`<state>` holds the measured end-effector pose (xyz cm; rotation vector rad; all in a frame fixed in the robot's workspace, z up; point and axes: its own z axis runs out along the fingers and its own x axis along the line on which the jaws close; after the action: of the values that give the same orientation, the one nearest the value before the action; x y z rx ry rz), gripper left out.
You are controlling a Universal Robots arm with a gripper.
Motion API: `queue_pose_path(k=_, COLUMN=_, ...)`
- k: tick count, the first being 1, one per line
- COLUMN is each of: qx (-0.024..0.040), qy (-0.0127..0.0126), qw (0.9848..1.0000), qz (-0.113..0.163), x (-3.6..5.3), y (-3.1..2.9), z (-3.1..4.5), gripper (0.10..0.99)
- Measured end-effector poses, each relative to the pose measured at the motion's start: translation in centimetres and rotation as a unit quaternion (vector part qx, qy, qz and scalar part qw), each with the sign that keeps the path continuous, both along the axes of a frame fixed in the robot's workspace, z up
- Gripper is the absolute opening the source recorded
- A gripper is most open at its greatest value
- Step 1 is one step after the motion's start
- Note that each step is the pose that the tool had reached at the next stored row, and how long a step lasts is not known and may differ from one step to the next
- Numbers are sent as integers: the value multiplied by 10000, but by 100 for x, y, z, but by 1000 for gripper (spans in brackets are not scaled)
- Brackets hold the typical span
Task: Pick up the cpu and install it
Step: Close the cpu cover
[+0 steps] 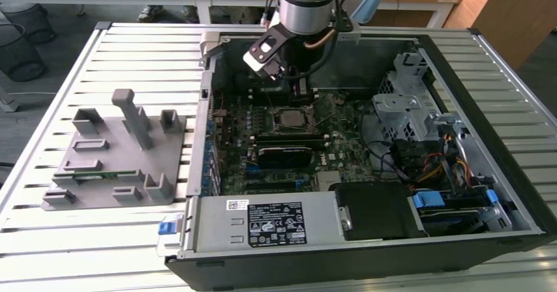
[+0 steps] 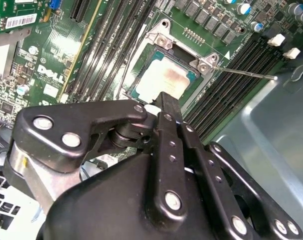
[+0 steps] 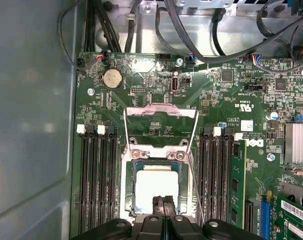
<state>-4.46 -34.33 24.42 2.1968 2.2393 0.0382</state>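
Jaws hang tip-down right over the cpu (image 3: pixel 154 186), and they look pressed together with nothing between them. The cpu lies flat in the socket (image 3: pixel 125 200), just under the tips; you cannot tell if they touch it. The metal lid (image 3: pixel 160 112) stands flipped open just past them.

You seem to be at the seating part, so be gentle. The chip should sit flat with its corners lined up, never pushed hard, since the tiny pins below likely bend.

The first wrist view looks straight down, so there you can check the chip sits square. The second wrist view looks from the side and shows the thin lever (image 2: pixel 246 74) sticking out beyond the tips. The exterior view shows the whole computer case (image 1: pixel 513 194) on the table (image 1: pixel 139 51).
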Motion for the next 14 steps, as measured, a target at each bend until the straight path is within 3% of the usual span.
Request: queue_pose_path(k=14, qx=1, qy=0, qw=10000, qz=1, x=2, y=0, z=73, gripper=106)
